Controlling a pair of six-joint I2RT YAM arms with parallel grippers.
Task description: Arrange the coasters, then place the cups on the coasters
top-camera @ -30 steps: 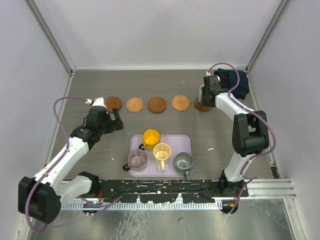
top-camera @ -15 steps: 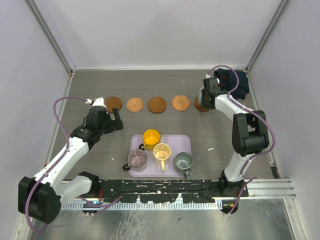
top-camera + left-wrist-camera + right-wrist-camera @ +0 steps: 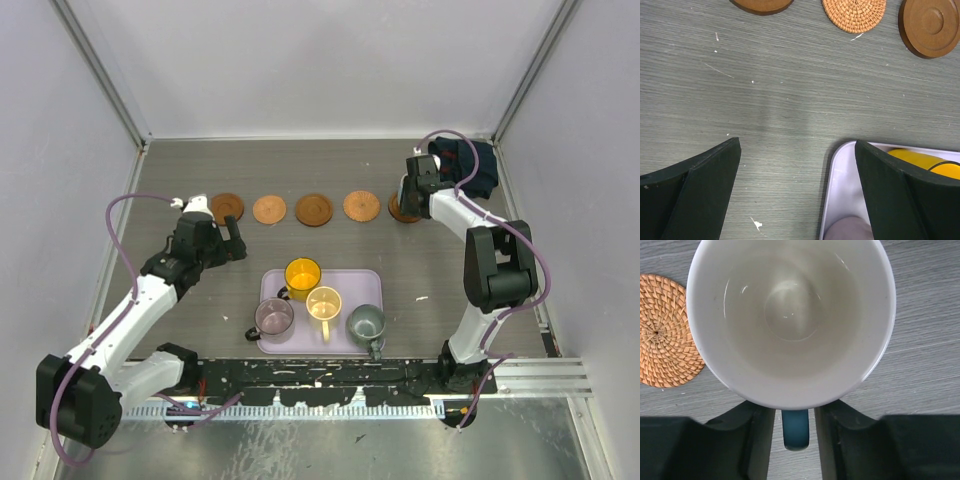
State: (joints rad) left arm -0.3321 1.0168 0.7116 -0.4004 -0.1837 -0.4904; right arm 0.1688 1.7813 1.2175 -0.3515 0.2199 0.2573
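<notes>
Five round brown coasters lie in a row across the table: (image 3: 227,207), (image 3: 269,209), (image 3: 314,210), (image 3: 361,206) and the rightmost coaster (image 3: 401,213). The light blue cup (image 3: 790,320), white inside, stands on that rightmost one under my right gripper (image 3: 410,190). In the right wrist view my right gripper (image 3: 795,412) straddles the blue handle (image 3: 795,432), open, with a slim gap on each side. A woven coaster (image 3: 665,330) lies left of the cup. My left gripper (image 3: 796,145) hovers wide open over bare table by the tray's corner.
The lavender tray (image 3: 372,285) near the front holds the yellow-orange cup (image 3: 302,272), cream cup (image 3: 323,302), purplish-grey cup (image 3: 273,316) and grey-green cup (image 3: 366,322). White enclosure walls close in the back and both sides.
My right gripper's fingers have parted from the blue cup's handle, and the wrist has shifted slightly. The left arm has not moved.
</notes>
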